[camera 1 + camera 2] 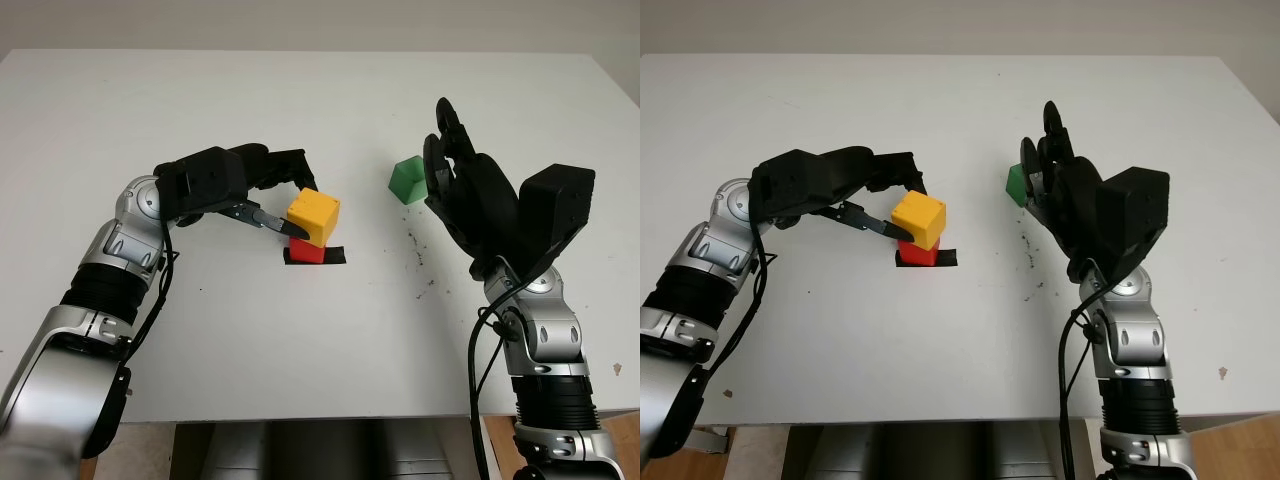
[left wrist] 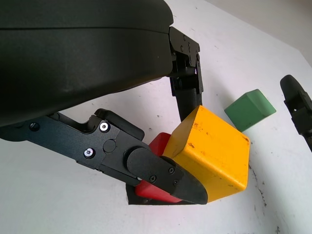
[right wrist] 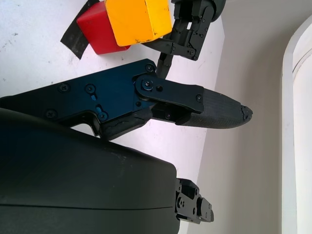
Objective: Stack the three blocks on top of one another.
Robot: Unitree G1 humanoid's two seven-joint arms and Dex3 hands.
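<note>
1. The yellow plastic cube [image 1: 314, 217] sits a little left of the head views' centre, atop the red plastic cube [image 1: 306, 250], turned slightly askew and overhanging it. The red cube stands on a patch of black tape [image 1: 333, 256] on the white table [image 1: 320, 340].
2. The left wrist view adds what the head views lack: scuffs on the yellow cube's faces and one black fingertip [image 2: 187, 185] pressed to its lower side, another finger behind it.
3. The left hand [image 1: 283, 200], reaching in from the frame's left, has its fingers clamped on the yellow cube.
4. The green plastic block [image 1: 406, 181] lies right of centre, well apart from the stack.
5. The right hand [image 1: 452, 170] stands upright just beside the green block, open, holding nothing, partly screening it in the right eye view.
</note>
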